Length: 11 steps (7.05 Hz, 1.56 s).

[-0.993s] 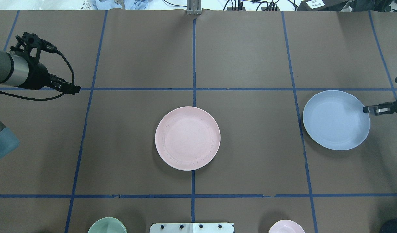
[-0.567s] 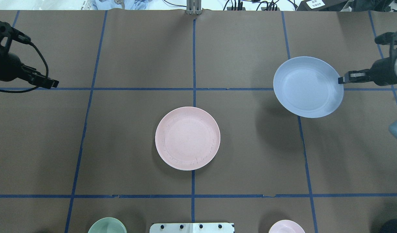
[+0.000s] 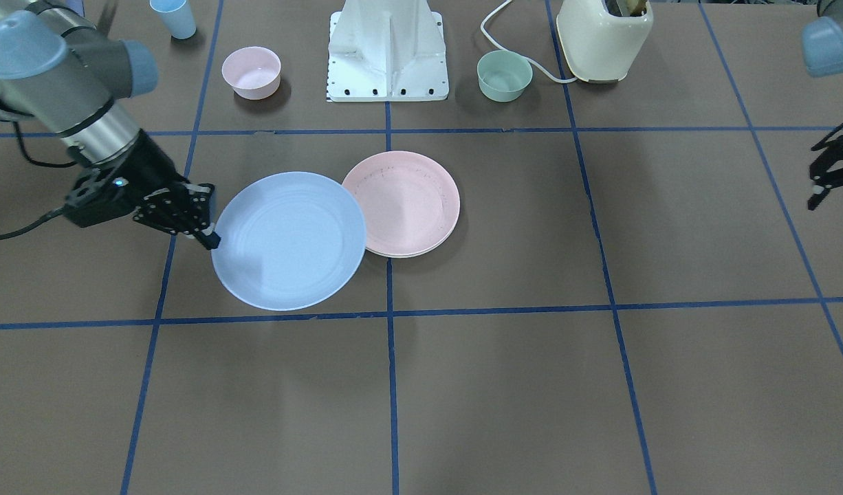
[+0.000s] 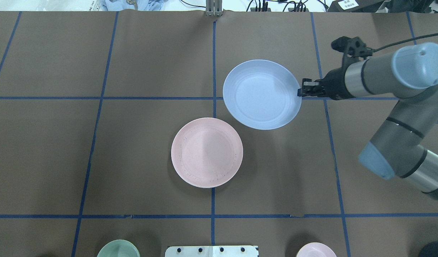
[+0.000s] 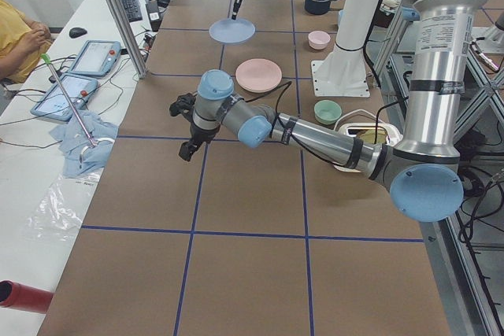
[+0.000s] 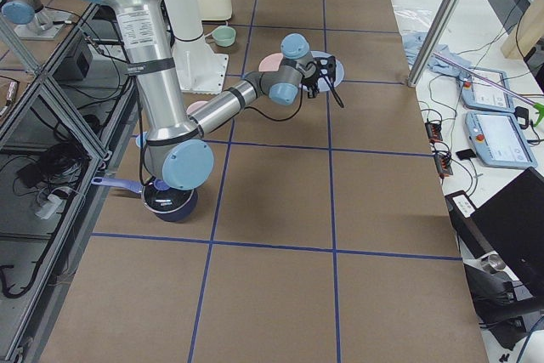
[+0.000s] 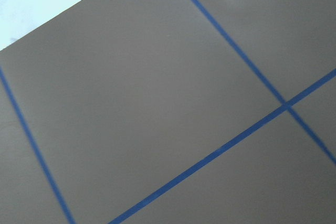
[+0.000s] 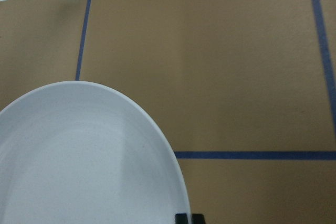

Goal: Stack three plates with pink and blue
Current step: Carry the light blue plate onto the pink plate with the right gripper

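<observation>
The pale pink plate [image 4: 207,152] lies at the table's centre, and a cream-white rim [image 3: 409,254] shows under it. My right gripper [image 4: 300,92] is shut on the right rim of the light blue plate [image 4: 262,94]. It holds that plate level above the table, just beyond and right of the pink plate. In the front view the blue plate [image 3: 288,240] overlaps the pink plate's edge [image 3: 402,204]. The right wrist view shows the blue plate [image 8: 84,161] with fingertips [image 8: 189,217] at its rim. My left gripper [image 3: 815,191] is far off to the side, empty, with its fingers apart.
A small pink bowl [image 3: 251,71] and a small mint-green bowl [image 3: 504,75] stand either side of the robot base [image 3: 387,48]. A cream toaster [image 3: 604,38] and a light blue cup [image 3: 174,17] stand behind them. A dark pot [image 6: 166,201] is at the right end.
My right gripper lifted the blue plate and carried it left, from the table's right side to near the pink plate. My left arm drew back out of the overhead view.
</observation>
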### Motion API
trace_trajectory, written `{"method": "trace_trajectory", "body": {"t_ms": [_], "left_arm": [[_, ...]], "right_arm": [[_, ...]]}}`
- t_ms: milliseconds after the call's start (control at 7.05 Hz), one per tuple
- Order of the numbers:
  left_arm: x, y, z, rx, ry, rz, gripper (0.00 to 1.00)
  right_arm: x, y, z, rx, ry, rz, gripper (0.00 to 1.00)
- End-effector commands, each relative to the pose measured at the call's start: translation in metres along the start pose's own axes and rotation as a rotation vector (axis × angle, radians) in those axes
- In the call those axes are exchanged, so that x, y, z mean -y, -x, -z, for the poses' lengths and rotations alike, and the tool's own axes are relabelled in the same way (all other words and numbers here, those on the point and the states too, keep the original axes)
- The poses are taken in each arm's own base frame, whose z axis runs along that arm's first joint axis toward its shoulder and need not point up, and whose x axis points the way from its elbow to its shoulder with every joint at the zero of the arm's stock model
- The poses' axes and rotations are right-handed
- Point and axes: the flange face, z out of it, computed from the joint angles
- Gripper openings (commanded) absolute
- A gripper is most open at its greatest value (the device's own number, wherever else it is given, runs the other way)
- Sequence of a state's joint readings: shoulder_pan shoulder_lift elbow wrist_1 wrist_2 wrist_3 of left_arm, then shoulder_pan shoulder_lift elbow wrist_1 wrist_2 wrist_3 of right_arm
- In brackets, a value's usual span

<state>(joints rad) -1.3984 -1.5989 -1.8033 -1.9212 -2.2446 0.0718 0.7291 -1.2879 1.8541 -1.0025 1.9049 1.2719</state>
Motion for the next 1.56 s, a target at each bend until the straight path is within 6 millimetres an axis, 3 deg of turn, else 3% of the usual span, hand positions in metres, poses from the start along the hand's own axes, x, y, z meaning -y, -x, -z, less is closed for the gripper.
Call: {"method": "trace_trajectory", "body": {"t_ms": [0, 284, 567, 709, 851, 993, 1134, 1418], "left_arm": [[-0.02, 0.026, 0.007, 0.021, 0.01, -0.007, 1.0], [-0.02, 0.026, 0.008, 0.02, 0.008, 0.0, 1.0], [-0.021, 0.027, 0.007, 0.019, 0.011, 0.005, 1.0], [-0.021, 0.027, 0.007, 0.019, 0.011, 0.005, 1.0], [-0.022, 0.026, 0.006, 0.01, 0.012, 0.007, 1.0], [-0.024, 0.025, 0.005, -0.007, 0.013, 0.01, 1.0], [-0.024, 0.025, 0.005, -0.007, 0.012, 0.009, 1.0], [-0.031, 0.027, 0.002, -0.01, 0.023, 0.017, 1.0]], "right_arm": [[-0.106, 0.066, -0.046, -0.053, -0.023, 0.025, 0.0], [-0.152, 0.087, -0.064, -0.048, -0.029, 0.062, 0.0], [-0.17, 0.095, -0.071, -0.044, -0.008, 0.076, 0.0], [-0.169, 0.102, -0.075, -0.041, -0.009, 0.078, 0.0], [-0.165, 0.105, -0.082, -0.047, -0.016, 0.076, 0.72], [-0.15, 0.104, -0.081, -0.054, -0.045, 0.069, 0.99], [-0.13, 0.104, -0.077, -0.083, -0.063, 0.065, 1.0], [-0.069, 0.117, -0.055, -0.121, -0.041, 0.017, 0.99]]}}
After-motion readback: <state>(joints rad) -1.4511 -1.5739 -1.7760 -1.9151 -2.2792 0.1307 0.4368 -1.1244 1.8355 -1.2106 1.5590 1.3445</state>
